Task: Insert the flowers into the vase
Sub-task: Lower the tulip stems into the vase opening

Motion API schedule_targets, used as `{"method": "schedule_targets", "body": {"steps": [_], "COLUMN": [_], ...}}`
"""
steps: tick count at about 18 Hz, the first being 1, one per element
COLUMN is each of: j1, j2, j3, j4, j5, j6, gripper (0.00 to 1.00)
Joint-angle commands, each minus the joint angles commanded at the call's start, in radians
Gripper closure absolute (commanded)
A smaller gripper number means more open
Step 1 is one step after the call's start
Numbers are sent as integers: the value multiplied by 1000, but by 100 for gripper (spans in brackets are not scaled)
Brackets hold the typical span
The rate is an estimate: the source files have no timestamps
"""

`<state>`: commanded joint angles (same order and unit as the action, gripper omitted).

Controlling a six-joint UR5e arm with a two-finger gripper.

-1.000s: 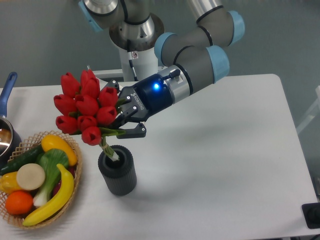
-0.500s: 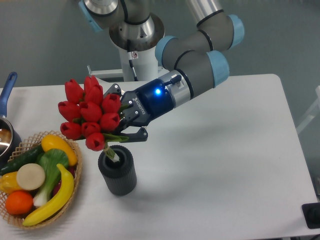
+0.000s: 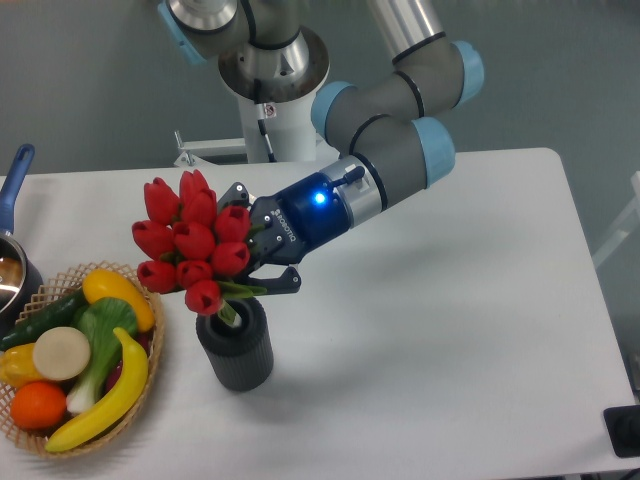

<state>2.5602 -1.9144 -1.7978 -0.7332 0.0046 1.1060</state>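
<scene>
The glossy red plastic-looking tulip buds of the flowers shine under the light. The short dark grey vase has a matt surface with fine vertical ribs. The black tool looks like matt plastic and metal. The round woven wicker basket is rough, and the colourful plastic fruit and vegetables inside are smooth. The white table is smooth and matt.

My claw is sitting left of centre in the frame, closed around the flowers, which are leaning toward the upper left. Their stems are dipping into the mouth of the vase, standing on the desk just below my claw. At the lower left, a basket of fruit is resting beside the vase. A pot is sitting at the left edge.
</scene>
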Motion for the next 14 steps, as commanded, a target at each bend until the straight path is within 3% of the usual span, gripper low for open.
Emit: {"method": "schedule_targets", "body": {"steps": [14], "j1": [20], "j2": [-29], "j3": [-69], "j4": [-5], "j5": [12], "j6": [107], "gripper": [62]}}
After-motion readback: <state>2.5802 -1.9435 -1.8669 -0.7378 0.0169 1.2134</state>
